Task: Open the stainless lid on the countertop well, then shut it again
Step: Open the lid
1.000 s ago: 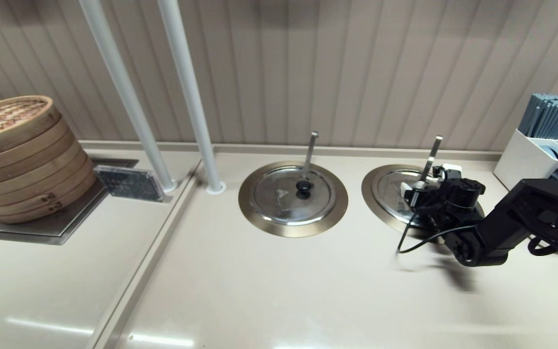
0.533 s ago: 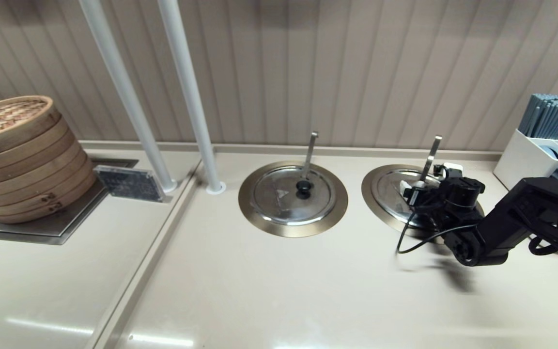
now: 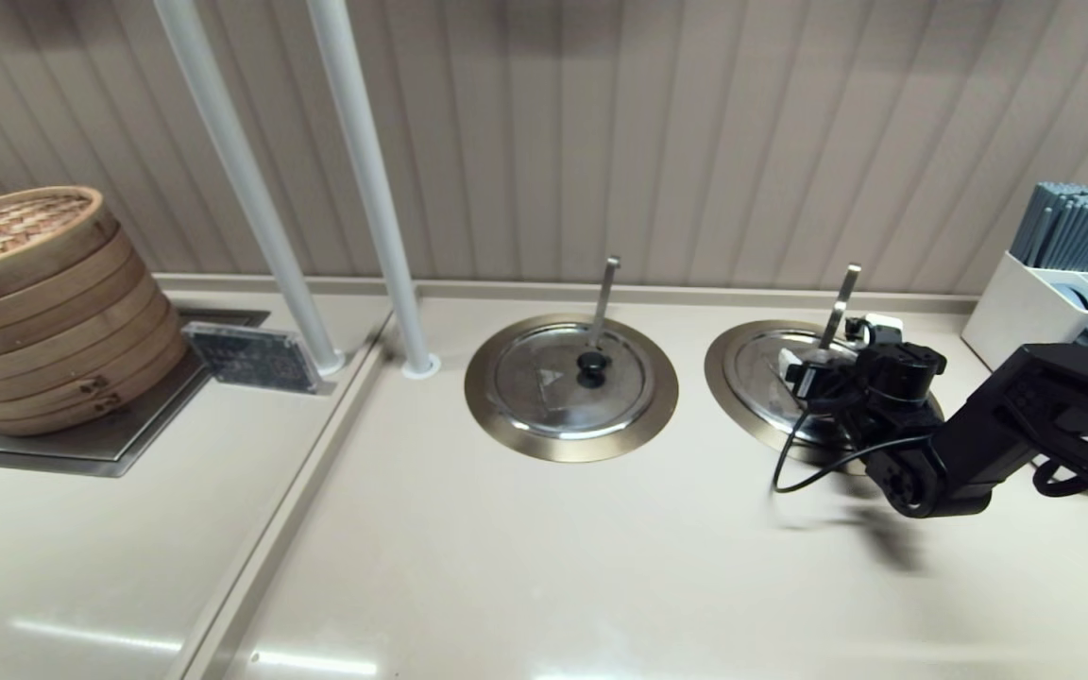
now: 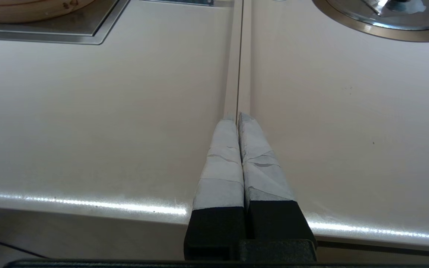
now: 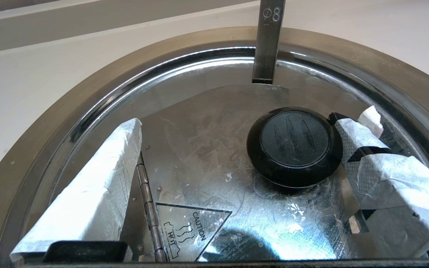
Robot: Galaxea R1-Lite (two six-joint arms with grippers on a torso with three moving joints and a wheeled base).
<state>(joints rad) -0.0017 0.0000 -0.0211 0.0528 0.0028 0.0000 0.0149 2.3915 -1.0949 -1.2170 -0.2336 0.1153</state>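
Observation:
The stainless lid (image 5: 207, 156) lies flat in the countertop well, inside the brass-coloured ring (image 5: 69, 108). Its black knob (image 5: 294, 143) stands near the slanted ladle handle (image 5: 268, 41). My right gripper (image 5: 250, 123) hangs open over the lid with the knob between its taped fingers; one finger (image 5: 359, 137) is close against the knob's side, the other (image 5: 99, 175) well apart. In the head view the right gripper (image 3: 832, 348) covers the knob above the lid (image 3: 761, 373). My left gripper (image 4: 238, 116) is shut and empty over the counter's front edge.
A twin lid (image 3: 544, 397) with an almost upright handle (image 3: 605, 297) sits to the left. Two white poles (image 3: 374, 189) rise to the left of it. Bamboo steamers (image 3: 34, 302) stand far left, a white utensil holder (image 3: 1026, 302) far right, and a small placard (image 3: 246, 356) by the steamers.
My right gripper has crept a little farther over the lid toward the wall. The lid stays flat.

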